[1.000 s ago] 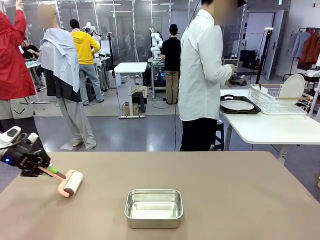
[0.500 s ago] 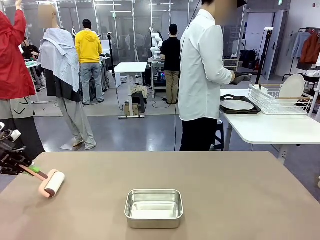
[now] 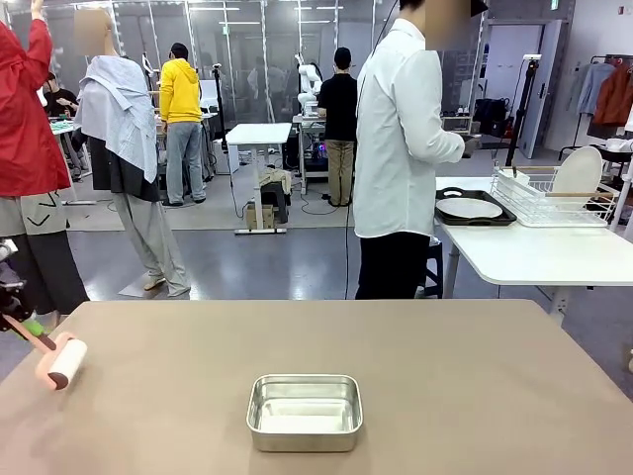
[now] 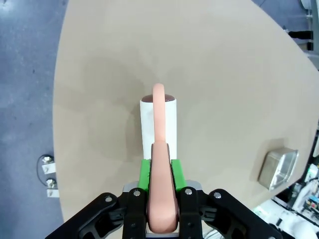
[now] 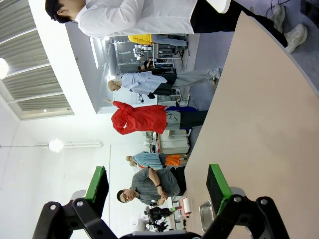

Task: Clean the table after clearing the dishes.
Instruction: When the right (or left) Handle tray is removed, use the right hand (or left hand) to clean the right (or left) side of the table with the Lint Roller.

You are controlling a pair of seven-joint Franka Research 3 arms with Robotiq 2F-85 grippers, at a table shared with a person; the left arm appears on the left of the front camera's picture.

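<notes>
Large rectangular table (image 3: 445, 376), matte taupe-brown top, smooth, rounded corners, spans the near foreground of the front view. One lint roller (image 3: 61, 361) at the table's left edge: white roll, salmon-pink frame and handle, roll resting on the tabletop. Left gripper (image 4: 161, 191) mostly cut off at the picture's left edge in the front view; from the left wrist view, jaws clamped on the pink handle, green pads pressed on both sides, roll pointing away over the tabletop. One small rectangular steel pan (image 3: 304, 411), shiny, rounded corners, near middle of the table toward the robot's side, well apart from the roller. Right gripper (image 5: 159, 191) seen from the right wrist view, jaws wide apart, nothing between the green pads, hanging beside the table edge.

Dishes off the brown table: on the smaller white table (image 3: 534, 259) at right, one dark tray (image 3: 475, 208) with one white plate lying flat in it, just beside one white wire rack (image 3: 549, 203) holding one white plate (image 3: 577, 173) upright. Fork, knife and second tray not made out.

One person in white shirt (image 3: 401, 148) standing between the two tables, facing the white table, hands toward the rack. Three other people standing farther back.
</notes>
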